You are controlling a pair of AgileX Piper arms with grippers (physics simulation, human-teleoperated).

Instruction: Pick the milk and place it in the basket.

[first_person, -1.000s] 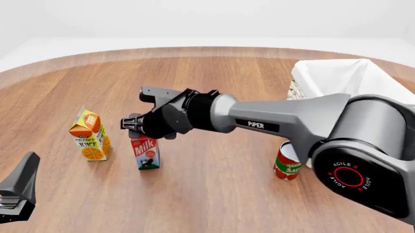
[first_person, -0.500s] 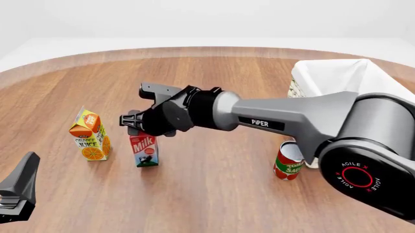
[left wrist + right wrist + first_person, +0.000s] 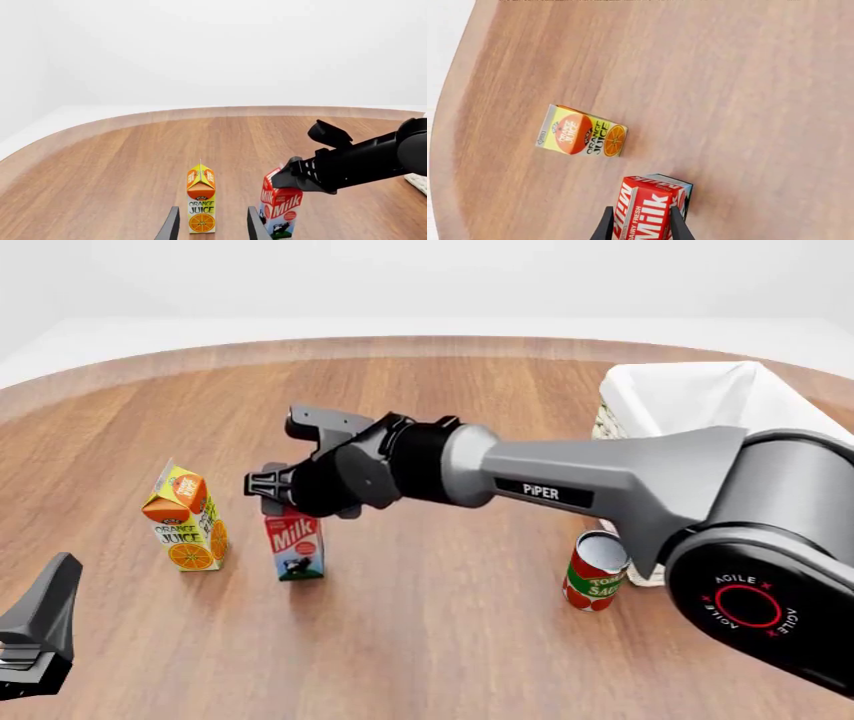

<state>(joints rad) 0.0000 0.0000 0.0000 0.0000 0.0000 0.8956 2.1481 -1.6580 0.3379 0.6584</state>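
Note:
The milk (image 3: 296,545), a red carton with white lettering, hangs slightly tilted left of the table's middle. My right gripper (image 3: 278,496) is shut on its gable top. In the right wrist view the milk (image 3: 650,210) sits clamped between the two fingers (image 3: 604,225). The left wrist view shows the milk (image 3: 281,210) under the right gripper (image 3: 293,175). The basket (image 3: 694,390), cream-white with a cloth lining, stands at the far right. My left gripper (image 3: 34,640) stays open at the near left edge, holding nothing.
An orange juice carton (image 3: 187,530) stands upright just left of the milk, seen also in the right wrist view as the orange juice carton (image 3: 582,131). A red tomato sauce can (image 3: 594,575) stands in front of the basket. The table's curved rim (image 3: 400,345) runs along the back.
The right gripper has risen a little with the milk in it, and the carton now tilts slightly. The left arm has not moved.

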